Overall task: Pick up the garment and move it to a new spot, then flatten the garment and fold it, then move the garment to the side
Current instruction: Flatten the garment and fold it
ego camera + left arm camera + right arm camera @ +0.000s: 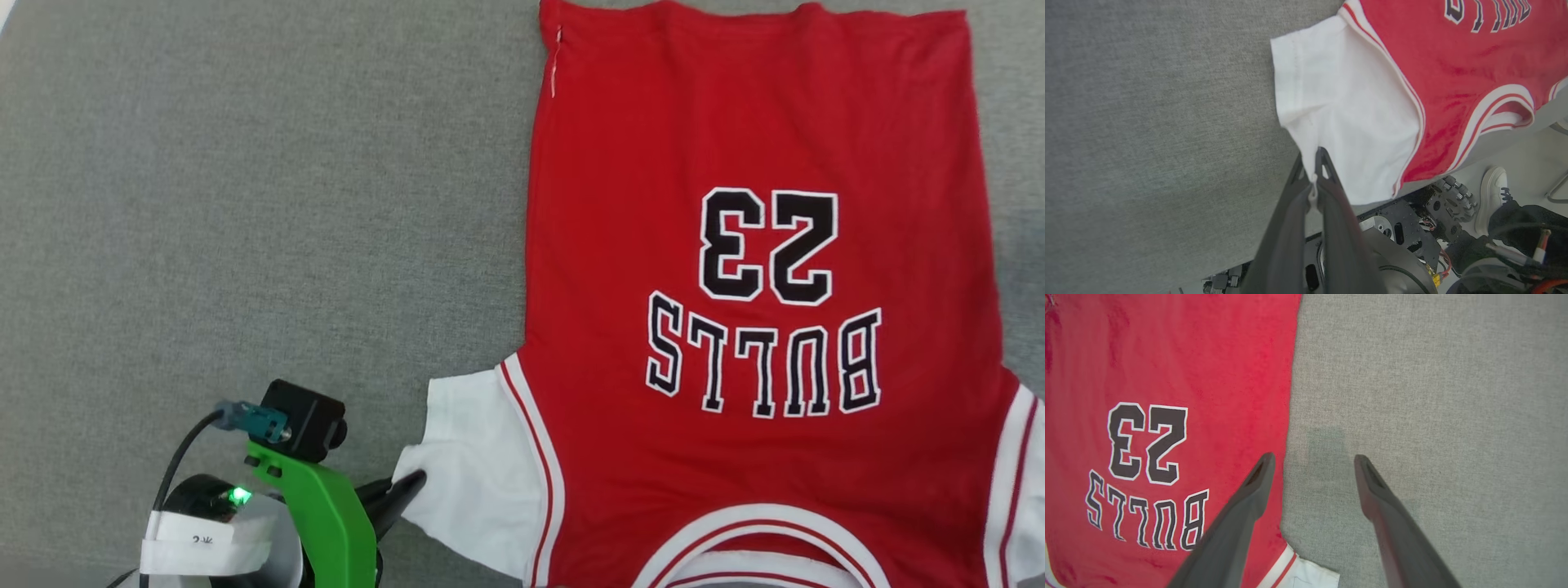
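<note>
We cannot see the whole garment (759, 245) from the head view: the bottom edge cuts off its neck hole, and the right edge cuts off the sleeve on that side. A green bracket (322, 514) hides most of the left pincer (408, 486), so only its dark tips poke out there. The garment lies flat on the grey table (245, 204), on the right half of the head view, with the printed side up. Its long way runs from near us to far from us. The neck hole is close to us and the bottom hem is far away, so the "23" and the letters look upside down. The left pincer (1312, 163) is clenched on the edge of the white sleeve (1339, 106), and a bit of white cloth is pinched between its fingers. The right pincer (1314, 461) is spread wide with nothing in it. One finger is over the red cloth and the other is over the bare table, right by the garment's side edge. It does not touch anything. In the left wrist view a person's white shoe (1492, 196) shows on the floor past the table's edge.
</note>
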### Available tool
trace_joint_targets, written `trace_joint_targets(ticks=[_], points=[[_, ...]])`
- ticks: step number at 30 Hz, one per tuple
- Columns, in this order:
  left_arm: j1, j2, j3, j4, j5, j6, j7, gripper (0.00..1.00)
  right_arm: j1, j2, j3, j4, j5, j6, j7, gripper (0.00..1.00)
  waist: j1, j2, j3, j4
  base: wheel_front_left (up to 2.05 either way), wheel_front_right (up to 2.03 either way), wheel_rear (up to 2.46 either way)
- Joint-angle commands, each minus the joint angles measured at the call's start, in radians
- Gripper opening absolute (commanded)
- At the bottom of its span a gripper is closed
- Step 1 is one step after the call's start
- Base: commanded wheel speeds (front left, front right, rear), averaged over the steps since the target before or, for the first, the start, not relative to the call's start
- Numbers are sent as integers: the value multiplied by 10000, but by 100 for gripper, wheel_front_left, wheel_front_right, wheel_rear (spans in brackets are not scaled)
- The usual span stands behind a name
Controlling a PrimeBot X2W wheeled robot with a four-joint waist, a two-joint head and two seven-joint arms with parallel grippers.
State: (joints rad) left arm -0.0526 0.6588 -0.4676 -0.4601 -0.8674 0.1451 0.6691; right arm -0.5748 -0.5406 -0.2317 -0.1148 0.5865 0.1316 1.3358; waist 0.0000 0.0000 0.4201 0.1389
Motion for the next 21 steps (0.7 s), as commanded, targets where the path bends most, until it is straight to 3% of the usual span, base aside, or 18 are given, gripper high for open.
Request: trace_joint_targets(ticks=[1, 12, 21], points=[[-244, 4, -45, -53, 163, 48, 13, 0, -541, 30, 88, 240, -190, -9, 129, 100, 0, 0, 1144, 893, 0, 0, 0], [-859, -526, -595, -255, 540, -265, -161, 0, -4239, -296, 945, 2938, -1852, -9, 454, 100, 0, 0, 2276, 1951, 0, 0, 0], [-1168, -963, -785, 12, 609, -578, -598, 0, -5247, -395, 1189, 4100, -2590, -9, 311, 100, 0, 0, 2704, 2374, 0, 0, 0]])
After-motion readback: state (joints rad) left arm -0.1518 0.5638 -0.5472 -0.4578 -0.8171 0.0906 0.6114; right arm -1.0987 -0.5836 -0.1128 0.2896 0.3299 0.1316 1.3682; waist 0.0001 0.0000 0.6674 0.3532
